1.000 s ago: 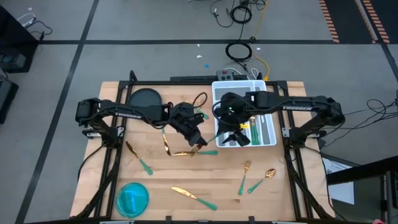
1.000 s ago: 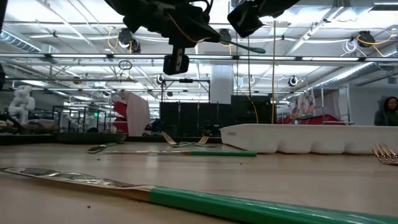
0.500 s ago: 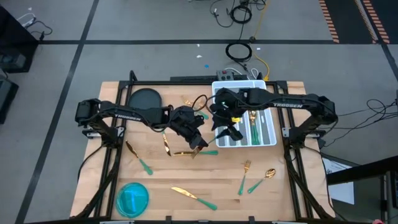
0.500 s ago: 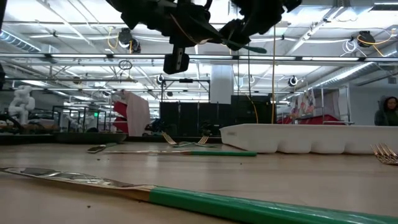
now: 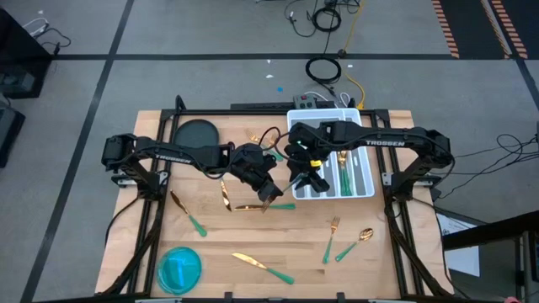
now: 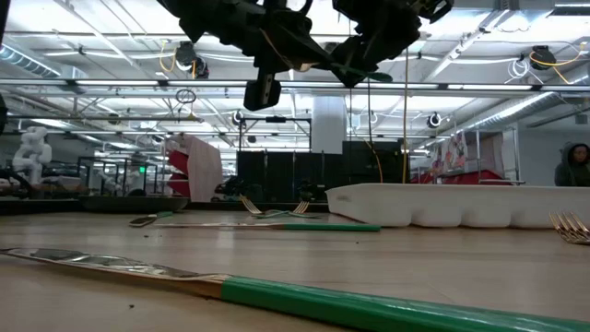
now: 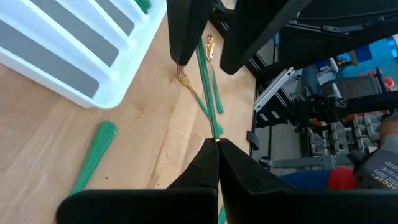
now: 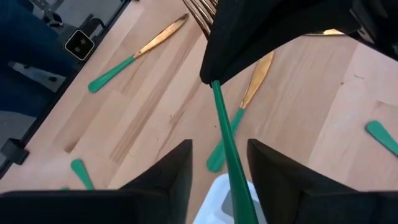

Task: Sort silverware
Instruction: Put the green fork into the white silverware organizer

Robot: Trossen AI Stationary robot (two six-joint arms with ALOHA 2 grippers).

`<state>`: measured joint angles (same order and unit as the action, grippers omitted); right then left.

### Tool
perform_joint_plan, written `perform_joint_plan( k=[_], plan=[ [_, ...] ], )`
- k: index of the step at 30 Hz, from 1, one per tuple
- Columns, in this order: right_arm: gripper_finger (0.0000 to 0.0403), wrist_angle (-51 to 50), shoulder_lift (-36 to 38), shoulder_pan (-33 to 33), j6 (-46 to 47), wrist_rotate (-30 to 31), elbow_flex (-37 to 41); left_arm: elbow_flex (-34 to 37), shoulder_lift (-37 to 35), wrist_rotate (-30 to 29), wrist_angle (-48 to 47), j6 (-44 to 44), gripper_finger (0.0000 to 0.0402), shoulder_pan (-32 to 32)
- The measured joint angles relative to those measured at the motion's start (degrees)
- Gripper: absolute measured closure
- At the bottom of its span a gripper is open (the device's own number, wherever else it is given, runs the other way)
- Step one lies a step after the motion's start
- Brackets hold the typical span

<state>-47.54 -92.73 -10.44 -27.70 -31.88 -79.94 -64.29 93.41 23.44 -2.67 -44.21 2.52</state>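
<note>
Above the tabletop (image 5: 227, 240), the left end effector (image 5: 272, 194), pressed together, pinches a green-handled piece (image 8: 227, 149) aloft. The right end effector (image 5: 301, 179) is above the white tray's left edge, its fingers spread but narrowing around that handle: likely a handover.

Silverware (image 5: 263, 267) gold, green handles; tray (image 5: 364, 187) white.

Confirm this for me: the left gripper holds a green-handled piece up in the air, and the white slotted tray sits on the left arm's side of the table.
Wrong on the tray. The white slotted tray sits on the right arm's side of the table, as the high view shows. The rest stands: the left gripper holds a green-handled piece up in the air.
</note>
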Motion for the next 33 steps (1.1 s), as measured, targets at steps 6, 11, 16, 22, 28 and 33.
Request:
perform_joint_plan(
  k=[6, 11, 16, 22, 28, 33],
  plan=[
    [0.0336, 0.19, 0.00, 0.02, -1.83, 0.24, 0.00, -0.04, 0.00, 0.00, 0.27, -0.02, 0.0401, -0.04],
    [0.0394, -0.09, 0.00, 0.02, -3.54, 0.20, 0.00, -0.04, 0.00, -0.04, 0.38, 0.24, 0.0401, -0.04],
    [0.0398, -0.42, 0.00, 0.02, -3.65, 0.44, 0.00, -0.04, 0.01, -1.13, 0.37, 1.26, 0.0401, -0.09],
    [0.0402, -1.04, 0.07, 0.07, -3.18, 3.30, 0.00, -0.04, 0.09, -2.08, 0.30, 6.53, 0.0366, -0.03],
    [0.0402, -1.21, 0.07, -0.11, -2.14, 3.81, 0.00, -0.04, -0.21, -2.03, 0.75, 10.24, 0.0310, 0.17],
    [0.0403, -1.13, 0.09, -1.82, 0.03, 4.48, 0.00, -0.04, -1.84, -2.08, 0.26, 11.04, 0.0290, 1.58]
  ],
)
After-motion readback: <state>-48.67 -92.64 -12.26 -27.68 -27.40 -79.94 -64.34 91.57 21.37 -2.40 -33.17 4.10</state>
